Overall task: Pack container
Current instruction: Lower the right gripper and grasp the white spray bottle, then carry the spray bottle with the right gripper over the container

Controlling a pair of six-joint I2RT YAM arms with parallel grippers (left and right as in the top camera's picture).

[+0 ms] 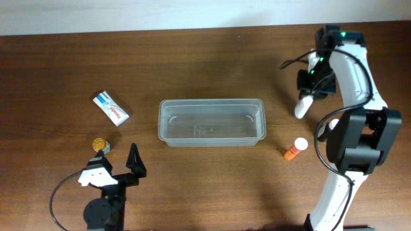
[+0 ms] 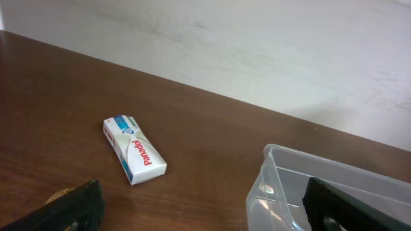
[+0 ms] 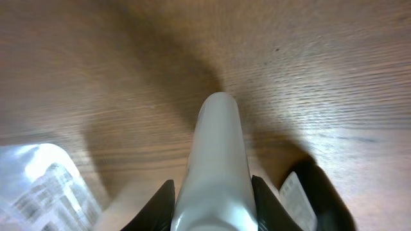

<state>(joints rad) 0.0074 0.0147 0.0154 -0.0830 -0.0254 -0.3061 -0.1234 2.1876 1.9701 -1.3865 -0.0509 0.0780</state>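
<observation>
The clear plastic container stands empty at the table's middle; its corner shows in the left wrist view and the right wrist view. My right gripper is shut on a white bottle, held above the table right of the container; the bottle fills the right wrist view between the fingers. My left gripper is open and empty near the front left. A white Panadol box lies left of the container and shows in the left wrist view. An orange bottle lies to the container's right.
A small gold-capped bottle stands at the front left, close to my left gripper. The table's far edge meets a white wall.
</observation>
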